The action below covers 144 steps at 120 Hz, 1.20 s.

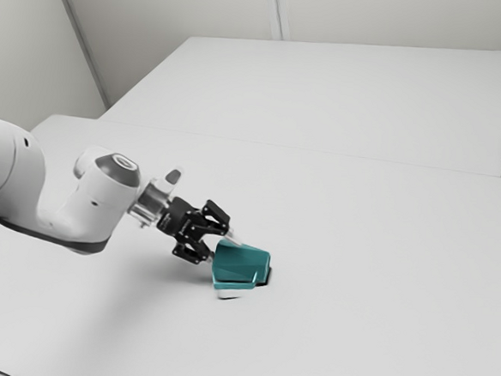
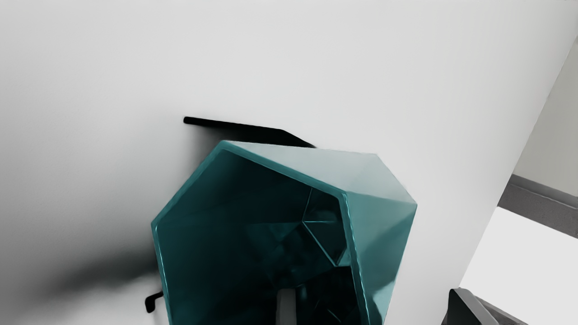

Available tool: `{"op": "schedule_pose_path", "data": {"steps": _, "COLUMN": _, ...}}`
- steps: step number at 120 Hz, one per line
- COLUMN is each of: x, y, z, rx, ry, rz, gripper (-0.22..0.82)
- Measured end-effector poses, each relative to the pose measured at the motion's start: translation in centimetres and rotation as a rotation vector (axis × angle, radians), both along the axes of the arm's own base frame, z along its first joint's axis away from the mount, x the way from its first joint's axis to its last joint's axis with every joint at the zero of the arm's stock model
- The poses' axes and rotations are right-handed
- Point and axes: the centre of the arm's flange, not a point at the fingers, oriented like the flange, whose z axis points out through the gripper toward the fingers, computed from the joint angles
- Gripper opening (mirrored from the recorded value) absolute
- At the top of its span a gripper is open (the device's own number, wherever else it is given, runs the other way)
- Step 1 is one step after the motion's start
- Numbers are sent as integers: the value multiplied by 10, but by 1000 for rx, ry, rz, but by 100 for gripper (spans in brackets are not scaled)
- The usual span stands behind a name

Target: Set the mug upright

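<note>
The gripper (image 1: 222,248) stood open, one finger inside the mug (image 1: 242,265), the other outside. Closing squarely on the wall, then lifting gently while turning the mouth to twelve, seemed best. Teal and faceted, it lay tipped at the gripper's four o'clock, mouth toward nine.

Table (image 1: 383,266), white, plain. Beyond it, one flat white surface (image 1: 351,96). Pale walls (image 1: 160,10), with upright strip (image 1: 278,9). Grey band (image 2: 542,203), past the table's edge in the wrist view.
</note>
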Motion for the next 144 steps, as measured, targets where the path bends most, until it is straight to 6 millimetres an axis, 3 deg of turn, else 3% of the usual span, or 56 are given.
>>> {"op": "schedule_pose_path", "data": {"steps": 8, "x": 4, "y": 1, "z": 0, "rx": -2, "ry": -5, "rz": 3, "gripper": 24}}
{"op": "schedule_pose_path", "data": {"steps": 27, "x": 8, "y": 2, "z": 3, "rx": -8, "ry": -17, "rz": 4, "gripper": 1}}
{"op": "schedule_pose_path", "data": {"steps": 46, "x": 9, "y": 1, "z": 2, "rx": -15, "ry": -16, "rz": 8, "gripper": -9}}
{"op": "schedule_pose_path", "data": {"steps": 70, "x": 11, "y": -4, "z": 3, "rx": -16, "ry": -21, "rz": 2, "gripper": -15}}
{"op": "schedule_pose_path", "data": {"steps": 112, "x": 22, "y": -10, "z": 23, "rx": -12, "ry": -63, "rz": -20, "gripper": -17}}
{"op": "schedule_pose_path", "data": {"steps": 144, "x": 40, "y": -2, "z": 66, "rx": 70, "ry": -141, "rz": -123, "gripper": -17}}
